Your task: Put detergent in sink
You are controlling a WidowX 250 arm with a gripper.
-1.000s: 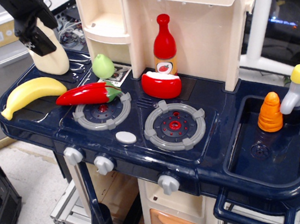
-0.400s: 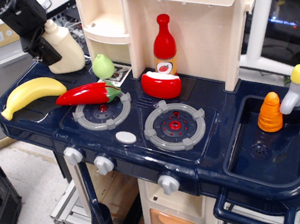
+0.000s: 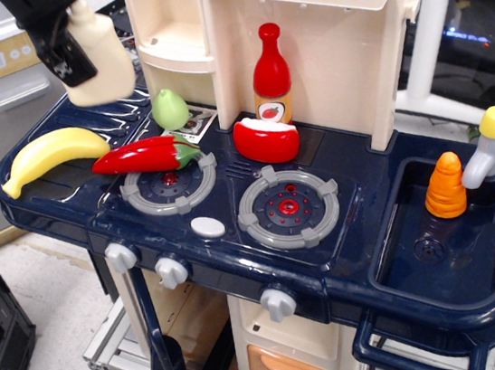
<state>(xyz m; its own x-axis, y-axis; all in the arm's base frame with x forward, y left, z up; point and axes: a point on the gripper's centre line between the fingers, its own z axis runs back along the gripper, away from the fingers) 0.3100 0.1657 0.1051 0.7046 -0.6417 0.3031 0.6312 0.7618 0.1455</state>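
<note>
the gripper (image 3: 66, 55) pinches the detergent (image 3: 101, 60), neck tilted toward eleven o'clock; the sink (image 3: 407, 275) lies far off toward four o'clock.

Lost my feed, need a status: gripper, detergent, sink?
Gripper shut on detergent, lifted at far left. Sink unfilled except orange carrot by faucet. Ketchup bottle stands along the path.
</note>
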